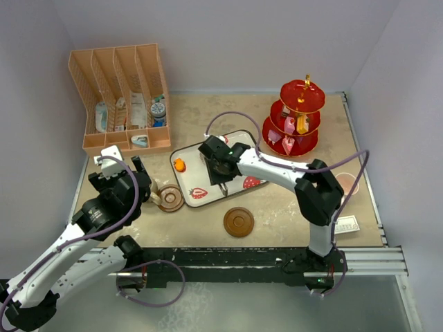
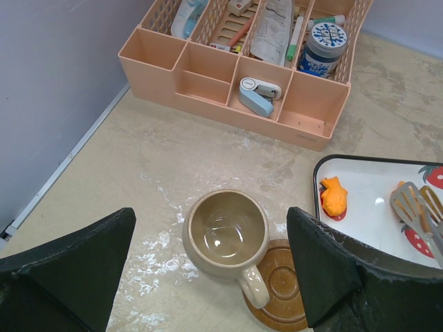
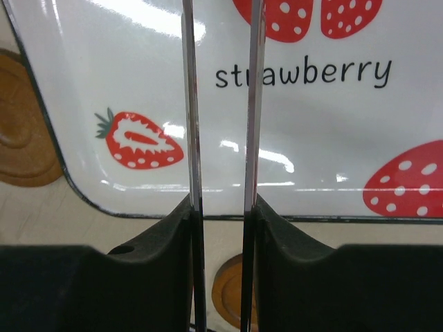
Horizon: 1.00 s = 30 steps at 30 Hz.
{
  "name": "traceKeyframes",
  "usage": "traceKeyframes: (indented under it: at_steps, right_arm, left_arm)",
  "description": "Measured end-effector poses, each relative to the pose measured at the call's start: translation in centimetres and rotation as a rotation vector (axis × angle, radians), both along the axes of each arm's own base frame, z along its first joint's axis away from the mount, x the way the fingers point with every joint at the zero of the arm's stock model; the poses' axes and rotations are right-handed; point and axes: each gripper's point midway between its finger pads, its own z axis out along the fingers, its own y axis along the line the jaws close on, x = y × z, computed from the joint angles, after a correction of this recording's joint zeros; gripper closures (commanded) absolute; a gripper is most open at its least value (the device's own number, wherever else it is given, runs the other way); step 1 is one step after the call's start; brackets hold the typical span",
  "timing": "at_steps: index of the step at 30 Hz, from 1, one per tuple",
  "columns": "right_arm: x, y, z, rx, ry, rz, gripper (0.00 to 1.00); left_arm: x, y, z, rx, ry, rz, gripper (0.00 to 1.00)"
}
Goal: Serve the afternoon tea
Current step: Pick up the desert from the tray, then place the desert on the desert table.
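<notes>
A tan mug (image 2: 225,232) stands upright and empty on the table, its handle lying over the edge of a brown saucer (image 2: 284,290). My left gripper (image 2: 208,232) hangs above the mug, open, one finger on each side. My right gripper (image 3: 221,214) is shut on the metal tongs (image 3: 190,104), pressing on both arms, above the strawberry tray (image 3: 311,138). An orange fish-shaped cake (image 1: 180,164) lies on the tray's left end. The red three-tier stand (image 1: 296,117) with several sweets stands at the back right. A second saucer (image 1: 239,222) lies near the front. A pink mug (image 1: 345,183) sits at the right.
A peach divided rack (image 1: 124,97) of toiletries stands at the back left, close behind my left gripper (image 1: 126,164). The right arm reaches across the tray (image 1: 201,194) from the right. A small white card (image 1: 346,224) lies at the front right. Walls close in left, back and right.
</notes>
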Motion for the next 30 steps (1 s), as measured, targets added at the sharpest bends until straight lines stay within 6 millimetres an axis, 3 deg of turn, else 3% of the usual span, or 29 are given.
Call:
traceKeyframes:
  at_steps: [9,14,20,23,30]
  right_arm:
    - [-1.5,-0.8,6.5,0.154,-0.053,0.021,0.74]
    - [-1.0,-2.4,10.2,0.225,-0.102,-0.004,0.74]
    - [0.0,-6.7,15.7,0.294,-0.207,-0.088,0.74]
    - [0.2,-8.9,17.5,0.297,-0.253,-0.128,0.73]
    - [1.4,-13.5,19.7,0.227,-0.301,-0.216,0.73]
  left_arm:
    - [0.0,0.0,0.0,0.001,0.001,-0.001,0.12]
    - [0.1,-0.1,-0.1,0.005,0.007,-0.002,0.12]
    - [0.1,-0.2,-0.1,0.001,0.006,-0.005,0.12]
    - [0.2,-0.3,-0.1,-0.003,0.004,-0.007,0.12]
    - [0.3,-0.4,-0.2,-0.002,0.009,-0.010,0.12]
